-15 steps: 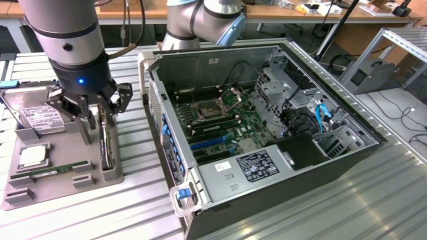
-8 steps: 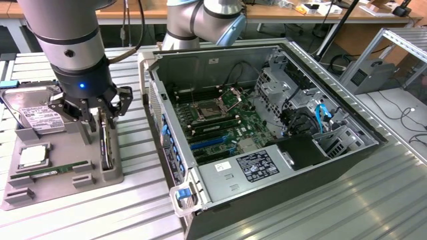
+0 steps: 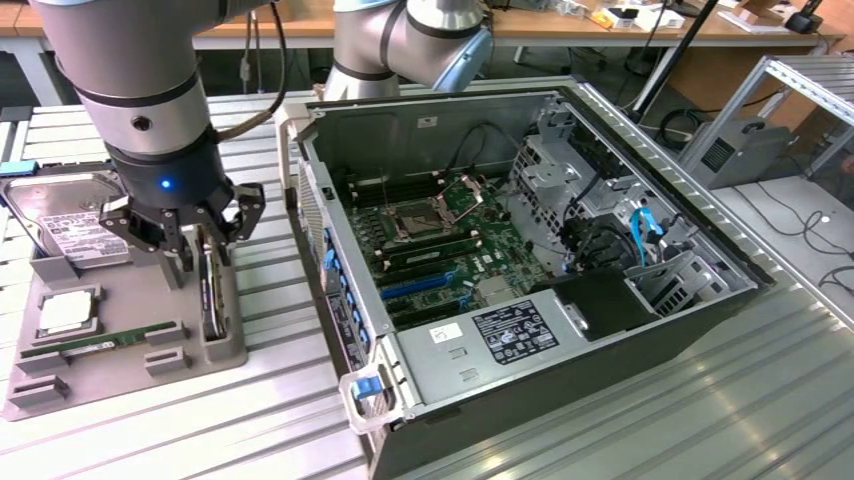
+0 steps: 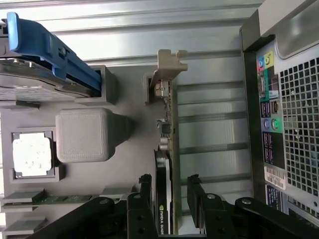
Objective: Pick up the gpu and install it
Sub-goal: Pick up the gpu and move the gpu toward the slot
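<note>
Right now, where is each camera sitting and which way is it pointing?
Exterior view: off the arm, high up, looking down on the tray, the open computer case and the arm with its gripper at the exterior view's left.
Wrist view: on the wrist, looking down past the open gripper at the gpu standing edge-on between its fingers.
Both show the gripper, gpu, tray and computer case.

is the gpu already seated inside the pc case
No, the gpu stands on edge in the grey tray, outside the open pc case.
</note>
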`<state>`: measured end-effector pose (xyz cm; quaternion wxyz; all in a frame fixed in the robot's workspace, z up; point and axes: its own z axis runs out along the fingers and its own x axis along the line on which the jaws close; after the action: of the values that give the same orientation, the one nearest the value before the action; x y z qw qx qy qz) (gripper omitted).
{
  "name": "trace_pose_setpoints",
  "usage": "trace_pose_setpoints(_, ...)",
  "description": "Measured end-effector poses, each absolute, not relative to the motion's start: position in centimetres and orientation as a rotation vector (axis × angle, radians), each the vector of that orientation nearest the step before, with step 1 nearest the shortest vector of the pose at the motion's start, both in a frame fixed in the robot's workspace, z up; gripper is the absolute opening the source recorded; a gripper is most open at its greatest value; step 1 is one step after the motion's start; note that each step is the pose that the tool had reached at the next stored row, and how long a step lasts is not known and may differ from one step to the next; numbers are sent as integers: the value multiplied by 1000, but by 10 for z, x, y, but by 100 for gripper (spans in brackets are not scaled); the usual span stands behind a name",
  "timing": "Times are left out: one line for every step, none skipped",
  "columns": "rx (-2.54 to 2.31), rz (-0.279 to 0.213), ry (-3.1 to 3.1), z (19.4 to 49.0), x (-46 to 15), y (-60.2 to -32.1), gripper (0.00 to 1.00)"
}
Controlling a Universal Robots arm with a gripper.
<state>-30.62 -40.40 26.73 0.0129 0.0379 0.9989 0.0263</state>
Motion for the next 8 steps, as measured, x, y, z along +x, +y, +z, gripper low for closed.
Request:
trace_pose_setpoints(118,82,3112,266,-306,-404,42)
trace_pose_setpoints(118,82,3112,265,-306,-404,42)
trace_pose_setpoints(118,82,3113,264,-306,-404,42)
trace_pose_setpoints(118,82,3113,263,-306,-405,42)
trace_pose_setpoints(118,82,3112,261,-306,-405,42)
trace_pose_setpoints(118,82,3112,260,-306,-405,42)
trace_pose_setpoints(118,82,3113,259,-306,-405,42)
trace_pose_setpoints(118,82,3113,257,-306,-405,42)
